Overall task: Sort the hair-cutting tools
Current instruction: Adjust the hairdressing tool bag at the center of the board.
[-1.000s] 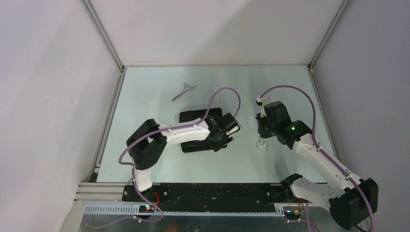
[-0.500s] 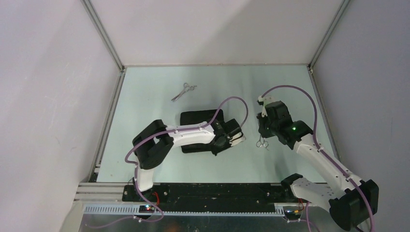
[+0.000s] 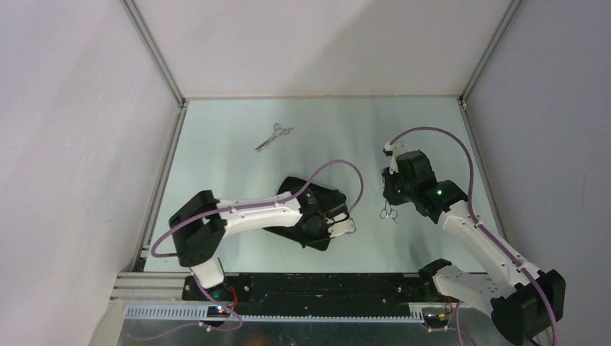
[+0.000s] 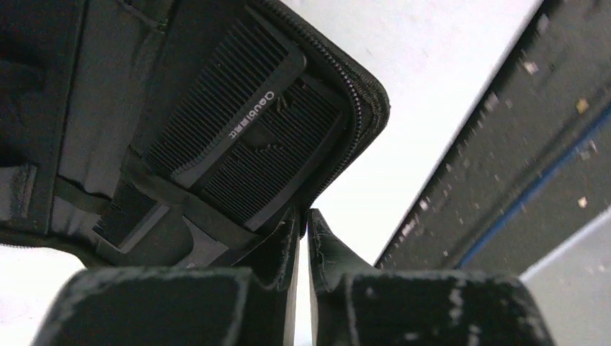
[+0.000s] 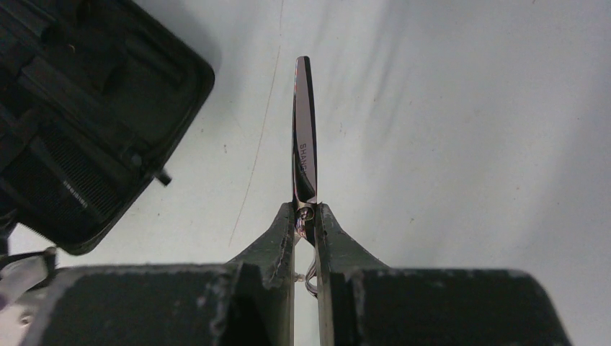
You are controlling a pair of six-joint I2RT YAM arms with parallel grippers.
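From above: far left on the pale desk point(image 3: 216, 166), small silver ring-handled metal scissors point(image 3: 274, 136) lying diagonally, rings far-right, tips near-left. Near centre, open black rectangular zip case point(image 3: 328, 196) under the left fingers point(image 3: 339, 225). At right, second silver scissors point(image 3: 389, 211) in the right fingers point(image 3: 390, 200), rings toward the near edge.

Left wrist: pinched narrow on the case's zip rim. Inside, straight black flat comb point(image 4: 238, 137), long axis slanting lower left to upper right.

Right wrist: clamped at the scissors' pivot, closed blades pointing straight away.

You're looking at case point(image 3: 326, 196) lying mid-table, comb point(image 4: 238, 130) sitting inside it. Far scissors point(image 3: 274, 136) lying at case's 11 o'clock, well apart; near scissors point(image 3: 390, 211) hanging at its 3 o'clock.
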